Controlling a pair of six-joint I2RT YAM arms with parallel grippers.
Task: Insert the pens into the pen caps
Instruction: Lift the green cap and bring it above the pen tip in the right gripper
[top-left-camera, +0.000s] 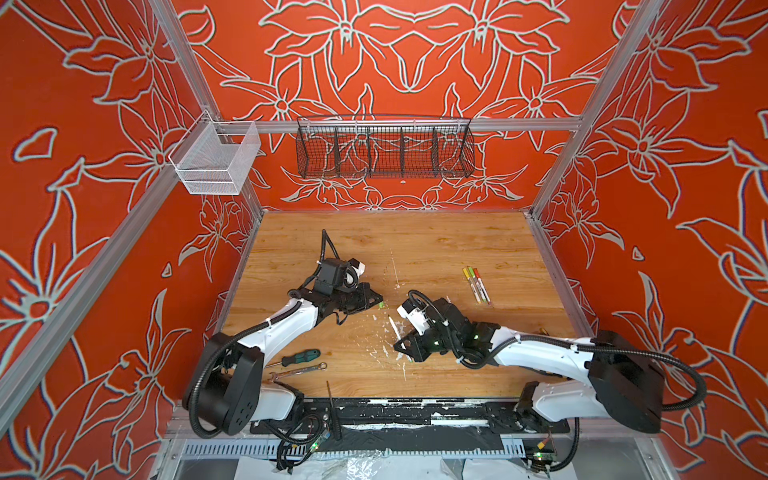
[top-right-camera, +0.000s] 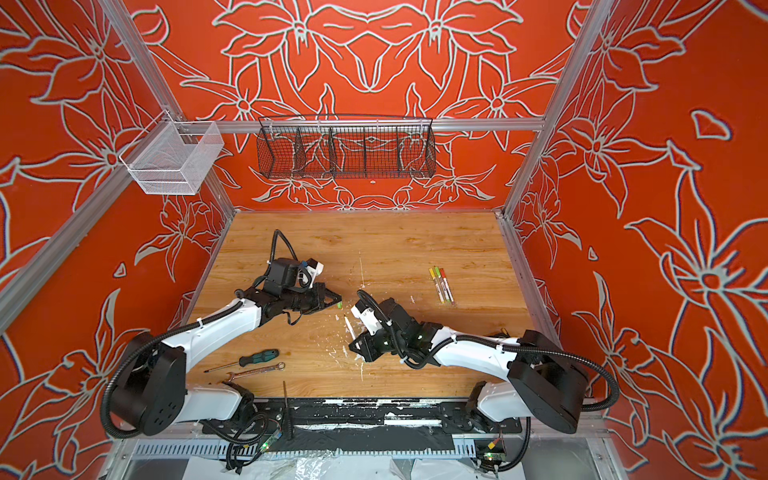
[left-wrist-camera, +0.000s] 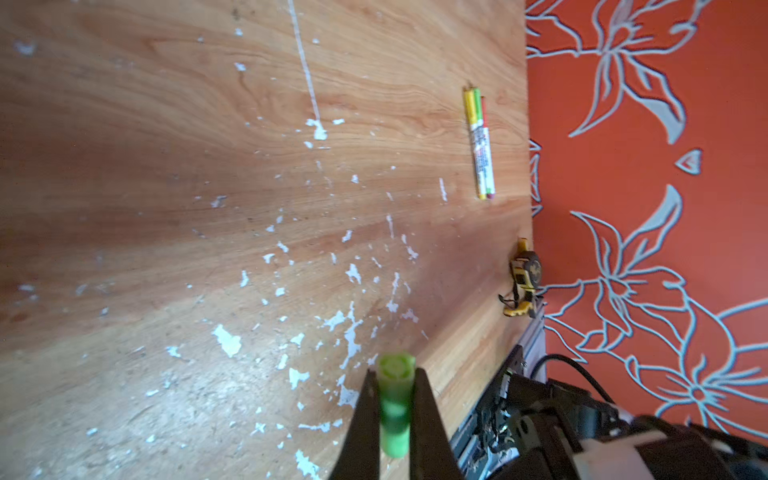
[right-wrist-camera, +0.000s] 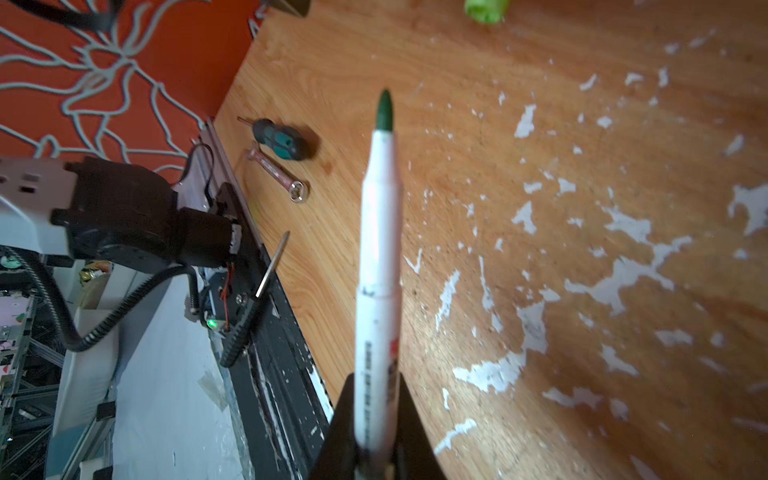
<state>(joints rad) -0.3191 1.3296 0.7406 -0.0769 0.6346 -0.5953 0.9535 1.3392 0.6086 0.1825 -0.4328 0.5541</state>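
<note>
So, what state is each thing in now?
left end effector, shut on the green cap
right end effector, shut on the green pen
green pen, uncapped
three other pens, capped, lying side by side
screwdriver, lying flat
wrench, lying flat

Both top views are bright and evenly lit, with strongly saturated orange walls (top-left-camera: 415, 62) and a gentle sheen on the wooden table (top-left-camera: 415, 249). Shadows on the wood are faint and short. Straight frame lines bow toward the picture edges, a wide-lens distortion. The left wrist view is dimmer: part of the wood sinks into brown shade, and the green cap (left-wrist-camera: 395, 407), close to the lens, is smeared and out of focus. In the right wrist view the pen (right-wrist-camera: 380, 270) is soft near the lens, a pale glare patch lies on the wood beside it, and the screwdriver (right-wrist-camera: 282, 141) looks slightly blurred.
</note>
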